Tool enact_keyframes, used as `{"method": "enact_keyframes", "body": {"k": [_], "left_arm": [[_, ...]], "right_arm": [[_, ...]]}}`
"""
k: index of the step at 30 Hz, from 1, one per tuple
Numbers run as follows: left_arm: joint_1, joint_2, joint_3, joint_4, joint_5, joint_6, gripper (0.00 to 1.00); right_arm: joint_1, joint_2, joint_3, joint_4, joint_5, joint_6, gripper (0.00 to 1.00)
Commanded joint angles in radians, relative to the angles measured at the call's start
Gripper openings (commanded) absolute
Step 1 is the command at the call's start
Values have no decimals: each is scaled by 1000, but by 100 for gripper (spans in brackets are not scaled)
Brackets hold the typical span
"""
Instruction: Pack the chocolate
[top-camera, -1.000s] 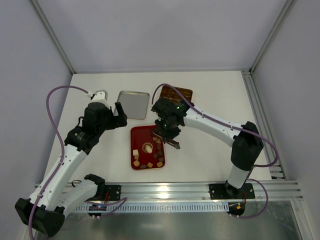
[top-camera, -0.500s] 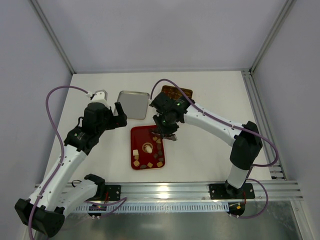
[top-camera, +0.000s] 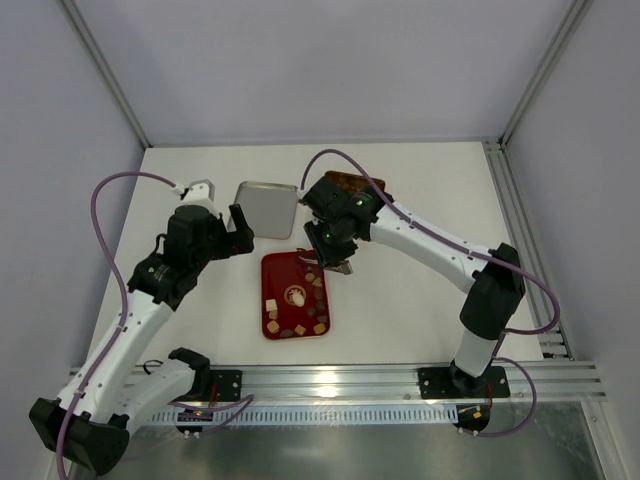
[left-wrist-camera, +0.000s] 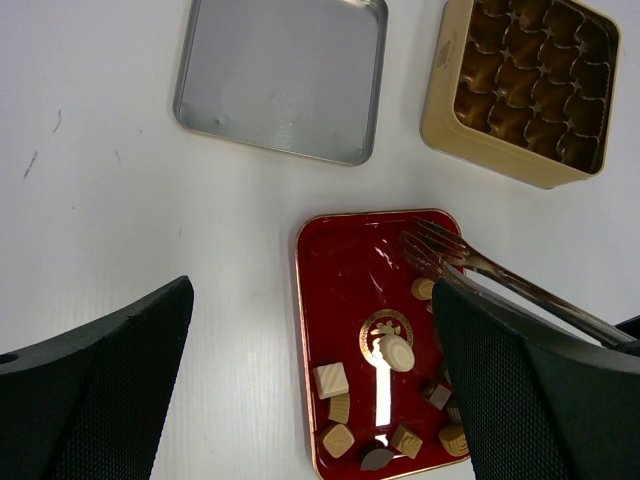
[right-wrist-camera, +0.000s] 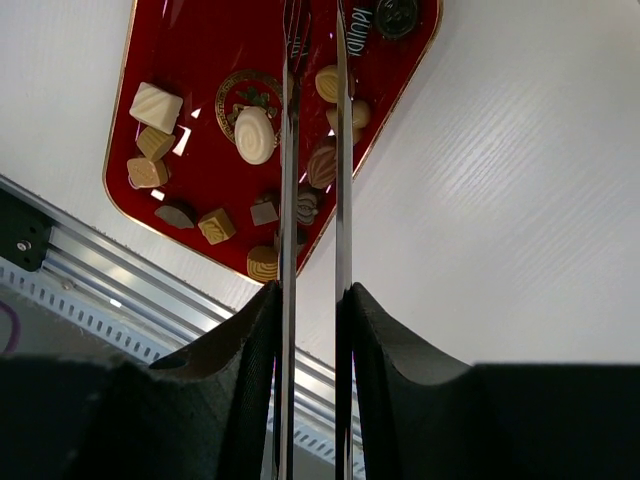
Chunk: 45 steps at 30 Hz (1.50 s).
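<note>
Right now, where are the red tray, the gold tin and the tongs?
red tray (left-wrist-camera: 340, 265): left wrist view, bare floor.
gold tin (left-wrist-camera: 490, 162): left wrist view, near side wall.
tongs (left-wrist-camera: 478, 264): left wrist view, neck behind the tines.

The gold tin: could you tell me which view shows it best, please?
The left wrist view: the gold tin lies nearly whole, compartments clear. The top external view shows only a strip behind the right arm; the right wrist view misses it.
</note>
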Motion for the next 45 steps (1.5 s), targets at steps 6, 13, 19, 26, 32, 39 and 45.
{"method": "enact_keyframes", "body": {"k": [6, 13, 19, 26, 32, 39, 45], "left_arm": [[1, -13, 24, 11, -12, 8, 100], [1, -12, 25, 11, -7, 8, 100], [1, -20, 22, 11, -11, 10, 100], [1, -26, 25, 11, -11, 10, 100], [1, -29, 24, 11, -8, 11, 100], [1, -32, 25, 11, -4, 10, 100], [1, -38, 24, 9, -4, 11, 100]], "right_arm": [[-39, -12, 89, -96, 26, 1, 36], [-61, 22, 132, -141, -7, -1, 35], [-61, 34, 134, -146, -39, 4, 34], [-61, 36, 153, -170, -49, 9, 34], [-59, 50, 183, -199, -61, 12, 34], [-56, 68, 190, -202, -81, 16, 33], [-53, 88, 190, -198, -82, 16, 32]]}}
